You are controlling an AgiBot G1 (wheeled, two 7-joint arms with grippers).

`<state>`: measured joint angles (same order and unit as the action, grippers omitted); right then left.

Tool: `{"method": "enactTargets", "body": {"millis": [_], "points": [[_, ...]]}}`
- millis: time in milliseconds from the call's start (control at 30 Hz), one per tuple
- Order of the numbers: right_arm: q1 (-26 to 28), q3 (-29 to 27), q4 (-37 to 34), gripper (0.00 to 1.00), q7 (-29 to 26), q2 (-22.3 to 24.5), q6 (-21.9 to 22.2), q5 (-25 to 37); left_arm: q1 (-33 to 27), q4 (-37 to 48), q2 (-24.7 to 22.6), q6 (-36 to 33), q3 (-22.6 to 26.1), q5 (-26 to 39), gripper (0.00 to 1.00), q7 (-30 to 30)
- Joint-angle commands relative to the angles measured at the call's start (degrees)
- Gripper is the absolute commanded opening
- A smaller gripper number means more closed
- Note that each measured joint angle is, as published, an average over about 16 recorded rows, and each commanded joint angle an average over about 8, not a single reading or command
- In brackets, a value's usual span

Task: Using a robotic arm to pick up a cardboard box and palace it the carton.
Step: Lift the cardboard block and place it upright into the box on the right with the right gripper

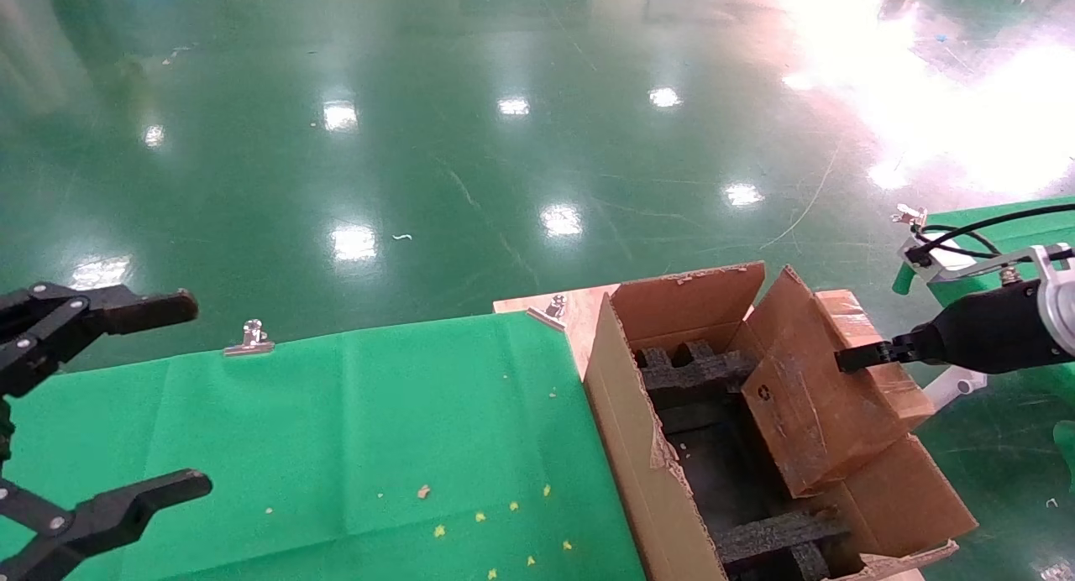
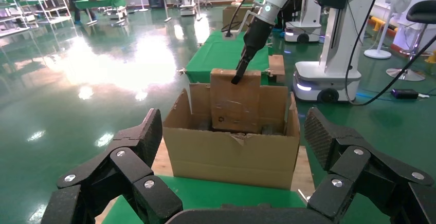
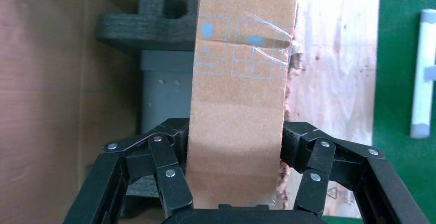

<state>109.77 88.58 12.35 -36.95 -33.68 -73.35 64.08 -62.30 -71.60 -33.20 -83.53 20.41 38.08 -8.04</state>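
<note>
The small brown cardboard box [image 1: 806, 396] hangs tilted over the open carton [image 1: 621, 430], its lower end down between the carton's walls. My right gripper [image 1: 852, 358] is shut on the box's upper end; in the right wrist view the fingers [image 3: 172, 167] press both sides of the taped box [image 3: 239, 95]. Black foam blocks [image 1: 689, 367] lie inside the carton. My left gripper [image 1: 189, 396] hovers open and empty over the green table, far left. The left wrist view shows the carton [image 2: 231, 157], the box [image 2: 236, 106] and the white right arm [image 2: 254, 39] beyond it.
A green cloth [image 1: 336, 447] covers the table left of the carton, held by metal clips [image 1: 249, 337]. The carton stands on a wooden board [image 1: 579, 312]. Another green table [image 1: 991, 220] lies at the right. Glossy green floor surrounds everything.
</note>
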Motion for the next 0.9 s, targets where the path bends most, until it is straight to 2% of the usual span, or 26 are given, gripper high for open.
{"method": "enactTargets", "body": {"millis": [33, 667, 900], "points": [[-0.3, 0.3, 0.3, 0.0, -1.8, -0.3, 0.9, 0.5, 0.0, 0.0, 0.0, 0.0, 0.0, 0.0, 1.0, 0.0], [-6.4, 2.2, 15.1, 0.0, -10.5, 1.6, 13.3, 3.0, 0.0, 0.0, 0.0, 0.0, 0.0, 0.0, 1.0, 0.0], [-9.8, 2.9, 18.2, 0.0, -12.9, 1.2, 17.9, 3.4, 0.0, 0.0, 0.0, 0.0, 0.0, 0.0, 1.0, 0.0]]}}
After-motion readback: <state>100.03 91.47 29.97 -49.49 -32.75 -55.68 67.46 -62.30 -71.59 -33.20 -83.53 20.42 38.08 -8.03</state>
